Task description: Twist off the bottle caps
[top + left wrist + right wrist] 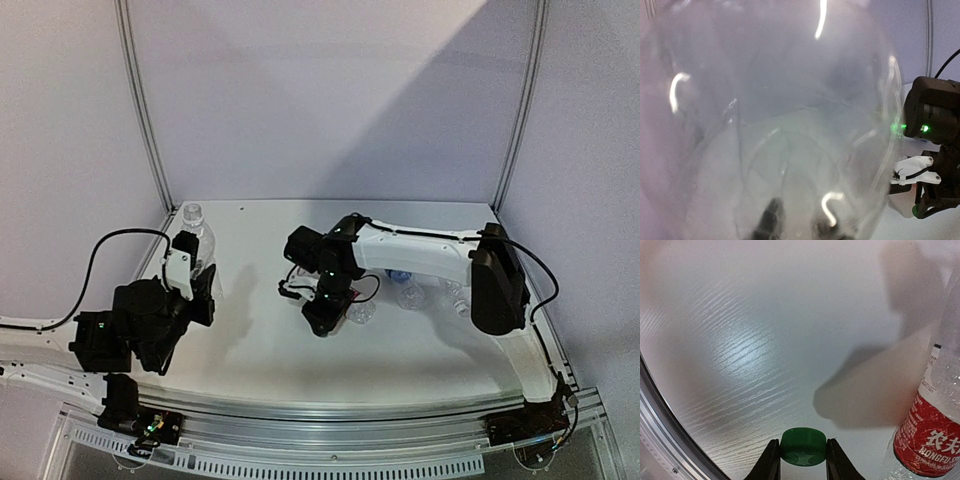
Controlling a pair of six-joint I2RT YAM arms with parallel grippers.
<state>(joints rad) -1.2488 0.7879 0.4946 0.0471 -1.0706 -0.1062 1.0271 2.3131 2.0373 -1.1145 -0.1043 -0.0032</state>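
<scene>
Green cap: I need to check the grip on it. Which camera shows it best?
The right wrist view: the green cap sits close and sharp, pinched in the right gripper. In the top view I cannot make it out; the left wrist view is filled by a clear bottle.

**Robot test cell in a laboratory.** A white, wood-grained desk (250, 350) is closed in on the left, right and far sides by plain pale wall panels (330, 90). The panels are joined by bare aluminium posts (140, 100). A slotted aluminium rail (330, 412) runs along the near edge. The bases of the left arm (140, 325) and the right arm (430, 258) are bolted there. Exposed black cables (92, 270) loop from the arms, and green indicator lights glow on their housings.
</scene>
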